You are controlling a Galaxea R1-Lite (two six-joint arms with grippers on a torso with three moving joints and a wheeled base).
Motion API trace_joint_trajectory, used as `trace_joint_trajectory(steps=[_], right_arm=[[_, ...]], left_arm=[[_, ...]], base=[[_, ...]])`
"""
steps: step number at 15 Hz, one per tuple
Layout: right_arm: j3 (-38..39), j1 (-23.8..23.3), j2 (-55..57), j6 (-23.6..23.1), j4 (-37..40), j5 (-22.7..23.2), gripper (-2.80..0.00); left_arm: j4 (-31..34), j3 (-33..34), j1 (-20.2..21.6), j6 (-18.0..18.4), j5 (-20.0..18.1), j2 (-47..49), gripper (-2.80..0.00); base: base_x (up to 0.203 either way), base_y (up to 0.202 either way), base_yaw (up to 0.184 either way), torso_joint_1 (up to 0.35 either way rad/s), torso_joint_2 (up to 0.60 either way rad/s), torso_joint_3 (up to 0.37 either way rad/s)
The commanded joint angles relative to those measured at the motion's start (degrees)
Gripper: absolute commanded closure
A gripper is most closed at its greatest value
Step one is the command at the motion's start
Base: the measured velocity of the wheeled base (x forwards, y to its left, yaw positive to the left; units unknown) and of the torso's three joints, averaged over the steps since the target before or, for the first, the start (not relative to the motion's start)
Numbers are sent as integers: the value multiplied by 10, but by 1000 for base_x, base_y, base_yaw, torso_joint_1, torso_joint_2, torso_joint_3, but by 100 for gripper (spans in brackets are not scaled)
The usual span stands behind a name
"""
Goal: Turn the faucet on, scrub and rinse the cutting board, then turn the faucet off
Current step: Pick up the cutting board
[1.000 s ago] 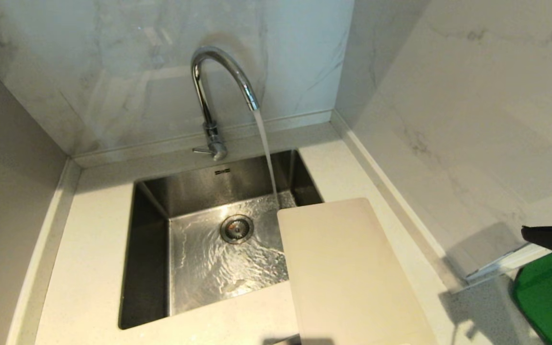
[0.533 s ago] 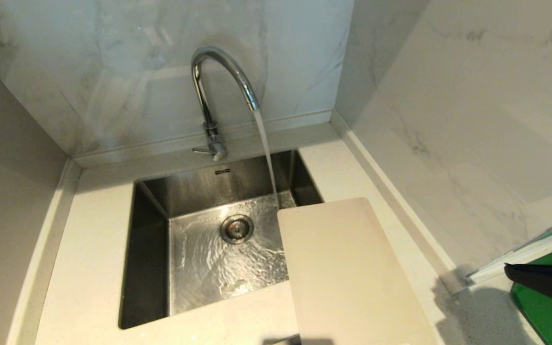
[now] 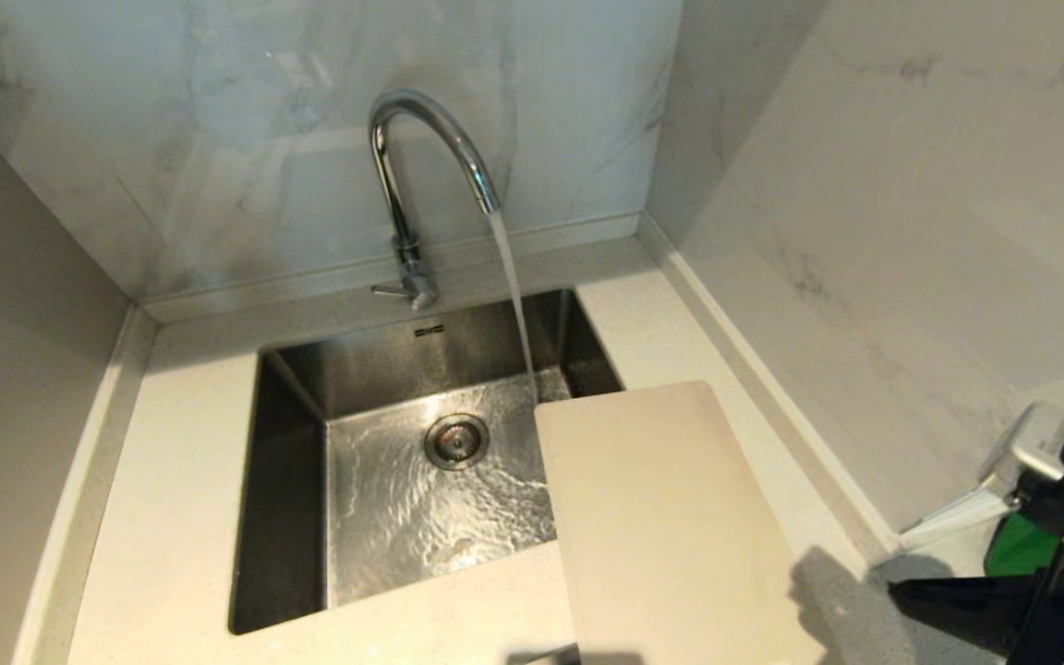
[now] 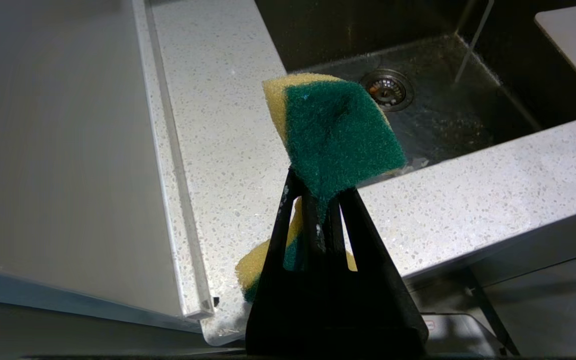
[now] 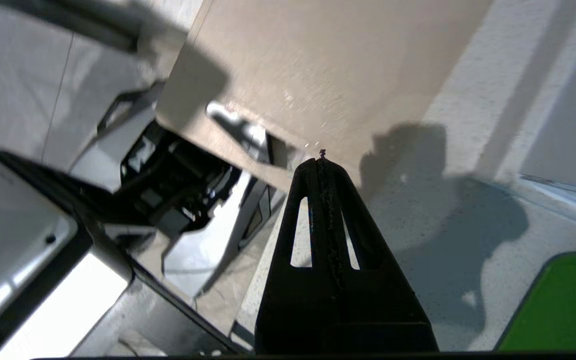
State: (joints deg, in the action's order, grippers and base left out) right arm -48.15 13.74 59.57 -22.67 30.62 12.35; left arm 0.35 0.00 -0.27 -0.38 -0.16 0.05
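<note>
Water runs from the faucet (image 3: 421, 175) at the upper middle of the head view, falling in a thin stream into the sink (image 3: 292, 517) and rippling across its floor around the drain (image 3: 456, 441). The faucet's small lever (image 3: 391, 291) sticks out to the left at its base.

The cutting board (image 3: 671, 526) lies flat in the lower middle of that view, on the counter (image 3: 172, 517) to the right of the sink, its far left corner hanging over the basin's edge.

My right gripper (image 5: 322, 159) sits low at the bottom right corner of the head view, above the counter and well clear of the faucet. Its fingers (image 5: 340, 210) are pressed together on nothing, tips pointing toward the near end of the cutting board, where the slot handle (image 5: 240, 132) shows in the right wrist view. A green board (image 5: 563, 310) lies in the lower right of that view.

My left gripper (image 4: 320, 197) is outside the head view. In the left wrist view it hangs over the counter's front edge beside the sink, fingers (image 4: 363, 235) clenched on a yellow and green sponge (image 4: 338, 130), whose green face rises above the tips.
</note>
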Motion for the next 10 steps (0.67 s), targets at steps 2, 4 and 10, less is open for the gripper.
trace_joint_trajectory(steps=[2, 4, 10], right_arm=[[40, 42, 41, -30, -1, -3, 0], [46, 66, 74, -32, -1, -3, 0], [86, 111, 147, -102, -13, -49, 0]], left_arm=[[0, 0, 0, -1, 0, 0, 0], [0, 0, -1, -1, 0, 0, 0], [0, 0, 0, -1, 0, 0, 0]], base=[[0, 0, 0, 0, 0, 0], [0, 0, 0, 0, 0, 0], [0, 0, 0, 0, 0, 0]])
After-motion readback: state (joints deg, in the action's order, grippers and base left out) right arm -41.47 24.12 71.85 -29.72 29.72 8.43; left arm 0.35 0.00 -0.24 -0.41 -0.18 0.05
